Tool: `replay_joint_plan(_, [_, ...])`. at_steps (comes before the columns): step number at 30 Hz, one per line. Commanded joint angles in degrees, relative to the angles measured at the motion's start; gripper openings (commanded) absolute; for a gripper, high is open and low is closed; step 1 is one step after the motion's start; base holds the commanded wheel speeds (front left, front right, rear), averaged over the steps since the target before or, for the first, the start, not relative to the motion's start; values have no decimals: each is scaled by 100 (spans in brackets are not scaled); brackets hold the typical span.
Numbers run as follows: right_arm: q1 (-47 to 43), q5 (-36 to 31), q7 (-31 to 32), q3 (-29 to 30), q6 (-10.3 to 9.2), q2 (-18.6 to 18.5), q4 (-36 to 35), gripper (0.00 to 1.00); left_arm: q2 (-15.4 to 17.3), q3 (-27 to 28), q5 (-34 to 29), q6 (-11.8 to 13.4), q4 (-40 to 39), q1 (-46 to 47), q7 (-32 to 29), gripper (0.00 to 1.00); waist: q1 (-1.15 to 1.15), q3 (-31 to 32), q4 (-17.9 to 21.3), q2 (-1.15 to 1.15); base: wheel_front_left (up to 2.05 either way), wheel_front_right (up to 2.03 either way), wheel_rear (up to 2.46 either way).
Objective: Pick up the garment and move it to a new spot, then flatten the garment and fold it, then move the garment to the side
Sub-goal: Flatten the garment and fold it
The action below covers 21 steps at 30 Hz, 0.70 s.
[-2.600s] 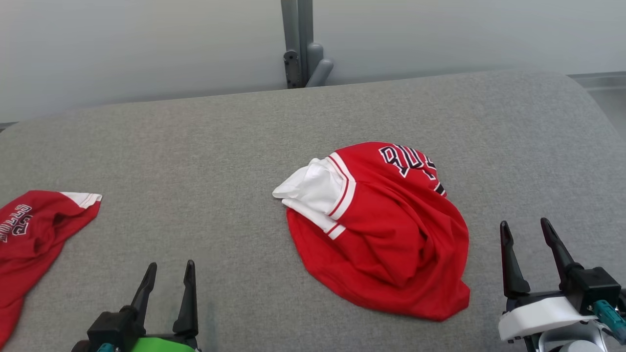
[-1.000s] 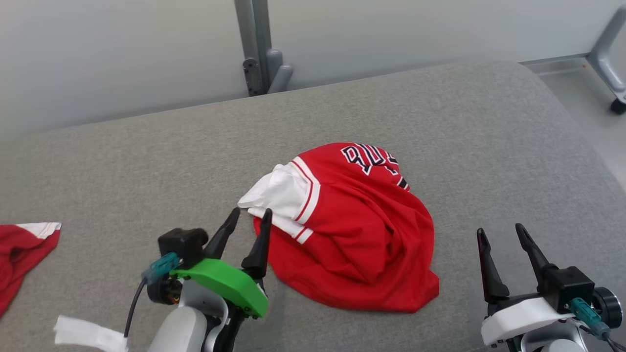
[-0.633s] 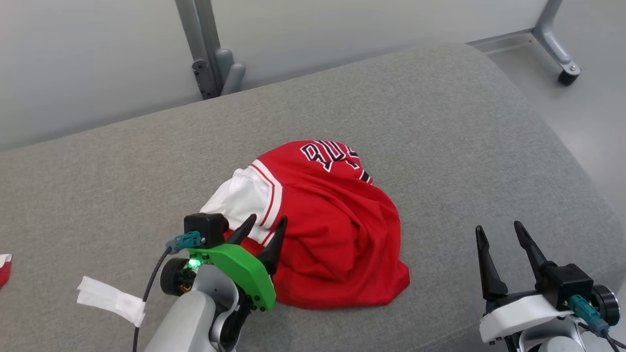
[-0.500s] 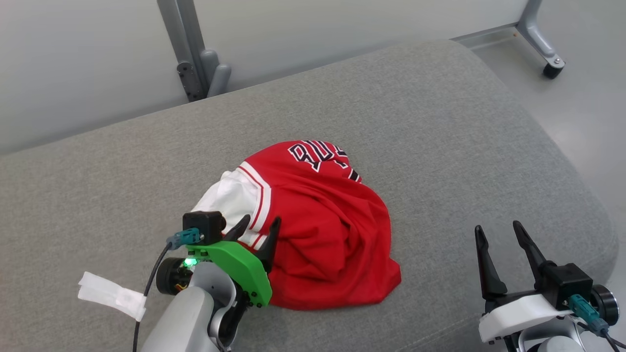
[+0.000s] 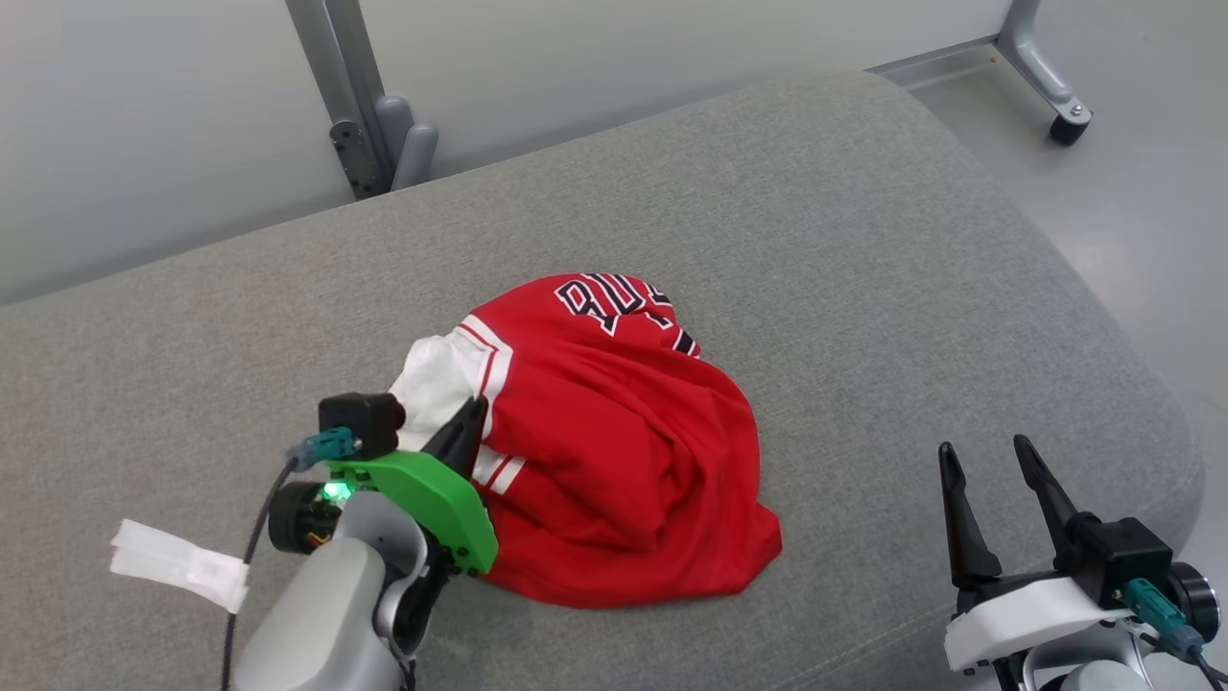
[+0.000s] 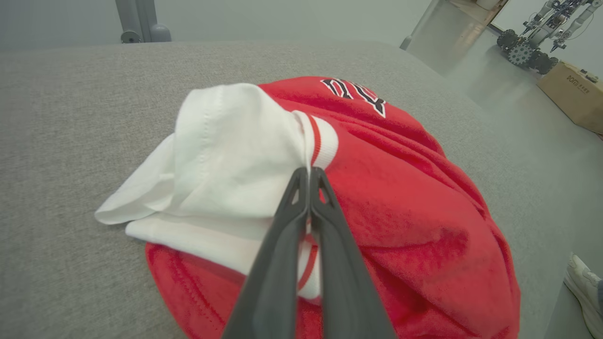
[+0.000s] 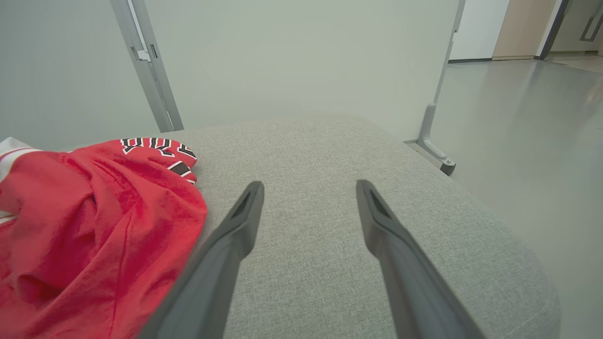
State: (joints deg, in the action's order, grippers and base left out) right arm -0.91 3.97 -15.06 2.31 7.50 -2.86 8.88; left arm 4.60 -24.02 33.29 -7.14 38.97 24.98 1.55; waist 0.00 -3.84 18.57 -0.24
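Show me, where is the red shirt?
In the head view, the red shirt lies bunched on the grey cushion, left gripper pinching its white sleeve.

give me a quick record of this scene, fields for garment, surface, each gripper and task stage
garment: red garment, crumpled heap, white sleeve poking out, black lettering on top
surface: grey padded surface
left gripper: shut, pinching the striped trim beside the white sleeve
right gripper: open, holding nothing, apart from the garment on its right
task stage: garment gripped, bulk resting on the surface, not flattened or folded
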Motion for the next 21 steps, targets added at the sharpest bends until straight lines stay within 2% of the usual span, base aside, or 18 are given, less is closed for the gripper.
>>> replay_joint_plan(1, [-41, 73, -18, 11, -2, -9, -18, 100, 170, -2, 120, -29, -182, 79, 22, 0, 0, -22, -85, 24, 0, 0, 0])
replay_joint_plan(3, [-71, 88, -18, 29, -2, -9, -9, 100, 376, -32, 258, -39, -538, 7, -42, 0, 0, -14, -141, 24, 0, 0, 0])
replay_joint_plan(7, [-97, 132, -18, 79, -2, -9, 7, 100, 1079, 50, 530, -39, -1572, -192, -143, 0, 0, -13, -264, 24, 0, 0, 0])
replay_joint_plan(11, [-92, 182, -18, 89, -2, -9, 23, 100, 1807, 441, 675, 22, -2624, -410, -313, 0, 0, -12, -387, 24, 0, 0, 0])
replay_joint_plan(16, [-22, 226, -18, 76, -2, -9, 47, 100, 2648, 984, 957, 147, -3889, -662, -837, 0, 0, -7, -488, 24, 0, 0, 0])
replay_joint_plan(17, [-11, 236, -18, 73, -2, -9, 49, 100, 2805, 1110, 1044, 173, -4095, -695, -948, 0, 0, -7, -505, 24, 0, 0, 0])
replay_joint_plan(18, [-11, 236, -18, 73, -2, -9, 49, 100, 2805, 1110, 1044, 173, -4095, -695, -948, 0, 0, -7, -505, 24, 0, 0, 0])
replay_joint_plan(21, [7, 269, -18, 40, -2, -9, 53, 100, 3289, 1470, 1177, 237, -4582, -733, -1214, 0, 0, -21, -535, 24, 0, 0, 0])
